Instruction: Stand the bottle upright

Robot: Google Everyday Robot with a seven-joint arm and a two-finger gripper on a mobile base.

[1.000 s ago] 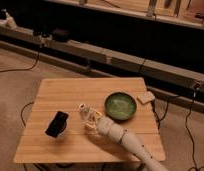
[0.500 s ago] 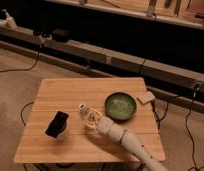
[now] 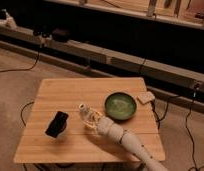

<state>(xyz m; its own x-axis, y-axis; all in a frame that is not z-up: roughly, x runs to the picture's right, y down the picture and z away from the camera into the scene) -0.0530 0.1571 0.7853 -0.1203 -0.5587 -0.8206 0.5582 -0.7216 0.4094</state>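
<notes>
Gripper (image 3: 91, 123) was right up against the lower part of the bottle (image 3: 85, 114), near the middle of the wooden table (image 3: 60, 90), between the black object (image 3: 57, 124) and the green bowl (image 3: 120, 105). Honestly couldn't tell if it was clamped on or loose. Bottle looked nearly upright, white top up, leaning a touch left. I'd guess mostly done, it just had to stand on its own with the arm clear.
</notes>
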